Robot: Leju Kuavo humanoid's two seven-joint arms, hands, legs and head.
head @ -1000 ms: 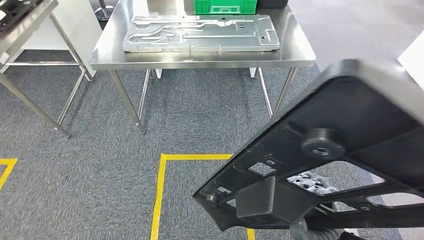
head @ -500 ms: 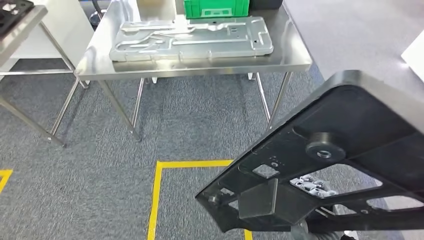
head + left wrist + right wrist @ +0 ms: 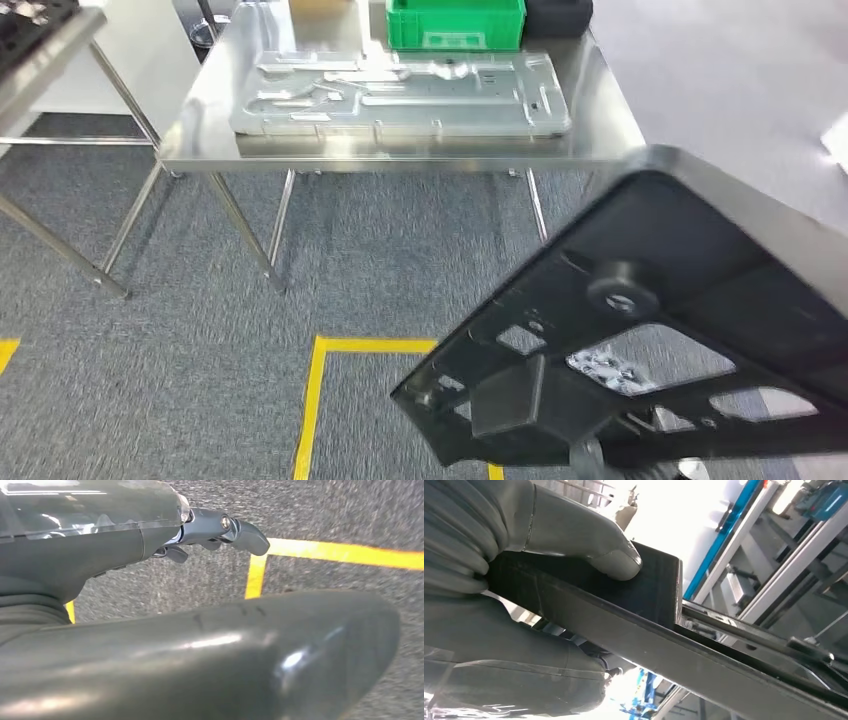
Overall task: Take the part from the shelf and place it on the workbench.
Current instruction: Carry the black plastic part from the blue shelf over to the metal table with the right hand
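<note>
A large flat black part [image 3: 680, 280] with cut-outs and a round boss hangs tilted at the lower right of the head view, above the carpet. My right hand [image 3: 564, 530] grips its edge [image 3: 649, 630], thumb pressed on one face and the fingers hidden behind it. My left hand [image 3: 210, 527] hangs over the floor holding nothing, fingers loosely apart. The steel workbench [image 3: 600, 140] stands ahead, beyond the part.
A silver stamped metal panel [image 3: 400, 95] covers much of the workbench, with a green crate [image 3: 455, 22] behind it. A second steel table [image 3: 40, 60] stands at the far left. Yellow floor tape [image 3: 330, 350] marks a box on the grey carpet.
The whole view has shifted, so the camera moved; the workbench now sits lower and nearer in the picture. The black part stays held in my right hand.
</note>
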